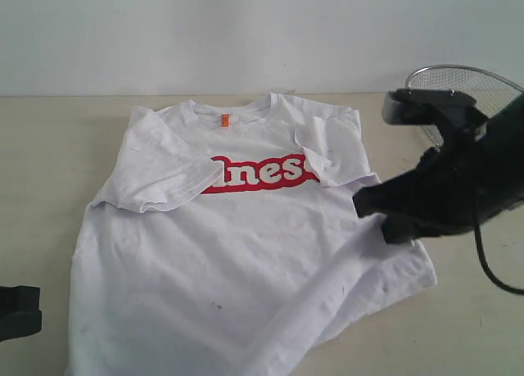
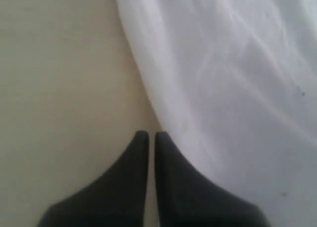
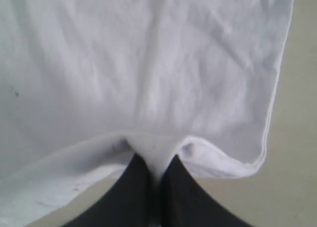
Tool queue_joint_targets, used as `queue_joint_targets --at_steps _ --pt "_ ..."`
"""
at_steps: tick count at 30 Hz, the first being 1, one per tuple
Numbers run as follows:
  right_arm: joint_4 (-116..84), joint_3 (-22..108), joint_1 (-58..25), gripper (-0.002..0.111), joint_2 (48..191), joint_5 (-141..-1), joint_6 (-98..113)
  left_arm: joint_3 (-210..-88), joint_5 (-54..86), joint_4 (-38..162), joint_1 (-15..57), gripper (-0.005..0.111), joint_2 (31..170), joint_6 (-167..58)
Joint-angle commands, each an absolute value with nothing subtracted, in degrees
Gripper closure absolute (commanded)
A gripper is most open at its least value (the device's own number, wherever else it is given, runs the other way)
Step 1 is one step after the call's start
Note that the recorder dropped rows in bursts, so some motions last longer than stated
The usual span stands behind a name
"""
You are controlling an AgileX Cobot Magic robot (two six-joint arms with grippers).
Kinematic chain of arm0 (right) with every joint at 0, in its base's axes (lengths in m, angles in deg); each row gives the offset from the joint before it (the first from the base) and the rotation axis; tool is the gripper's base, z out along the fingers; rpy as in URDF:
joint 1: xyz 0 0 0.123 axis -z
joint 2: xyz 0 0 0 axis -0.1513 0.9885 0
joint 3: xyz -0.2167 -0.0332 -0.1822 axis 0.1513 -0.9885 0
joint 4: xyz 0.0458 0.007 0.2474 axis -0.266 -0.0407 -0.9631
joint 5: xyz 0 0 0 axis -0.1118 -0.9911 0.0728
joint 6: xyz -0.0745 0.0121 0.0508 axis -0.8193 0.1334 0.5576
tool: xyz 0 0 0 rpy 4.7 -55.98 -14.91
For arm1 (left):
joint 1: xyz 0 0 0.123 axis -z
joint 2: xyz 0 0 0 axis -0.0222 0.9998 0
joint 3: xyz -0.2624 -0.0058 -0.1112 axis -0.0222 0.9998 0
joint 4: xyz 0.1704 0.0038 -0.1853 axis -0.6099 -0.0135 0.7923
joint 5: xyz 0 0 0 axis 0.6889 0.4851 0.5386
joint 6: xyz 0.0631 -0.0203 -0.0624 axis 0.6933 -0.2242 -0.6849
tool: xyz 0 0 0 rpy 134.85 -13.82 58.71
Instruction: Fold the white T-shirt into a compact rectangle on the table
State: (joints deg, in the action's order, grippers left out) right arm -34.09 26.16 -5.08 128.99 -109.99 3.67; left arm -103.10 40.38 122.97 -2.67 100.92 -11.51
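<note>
Your right pincer pinches the shirt edge; left pincer closed, empty, beside the shirt over the counter.

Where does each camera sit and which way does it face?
Exterior: off the arms, facing down across the table and T-shirt toward the wall; shows right tool and arm, left tool at frame edge.
Left wrist: on the left arm, facing down past its shut tool at table beside the T-shirt's edge.
Right wrist: on the right arm, facing its tool shut on the T-shirt's edge.
Shared: exterior and right wrist both show that grip.
</note>
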Motion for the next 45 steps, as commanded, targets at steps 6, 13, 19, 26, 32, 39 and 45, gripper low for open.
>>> queue_joint_targets --at_steps 6,13,19,26,32,39,45 --pt "-32.41 41.0 -5.01 0.109 143.06 -101.42 0.36 -102.89 39.48 122.77 -2.7 0.102 100.44 -11.87" --pt "-29.28 52.97 -4.12 0.109 152.28 -99.65 0.49 -102.89 39.71 122.6 -2.7 0.102 100.44 -11.87" --pt "-29.65 61.89 -0.36 0.109 157.19 -99.65 0.87 -102.89 39.71 122.6 -2.7 0.102 100.44 -11.87" --pt "-29.94 69.52 1.99 0.109 161.44 -99.49 1.1 -102.89 39.33 122.6 -2.7 0.102 100.44 -11.87" --pt "-30.05 75.34 2.47 0.109 166.49 -99.49 1.1 -102.89 39.33 122.6 -2.7 0.102 100.44 -11.87" --pt "-29.83 81.54 2.74 0.109 172.78 -97.95 1.22 -102.89 39.48 122.6 -2.7 0.102 100.44 -11.87" --pt "-28.52 83.44 5.33 0.109 175.24 -98.07 5.51 -102.89 39.95 122.6 -2.7 0.102 100.44 -12.22"
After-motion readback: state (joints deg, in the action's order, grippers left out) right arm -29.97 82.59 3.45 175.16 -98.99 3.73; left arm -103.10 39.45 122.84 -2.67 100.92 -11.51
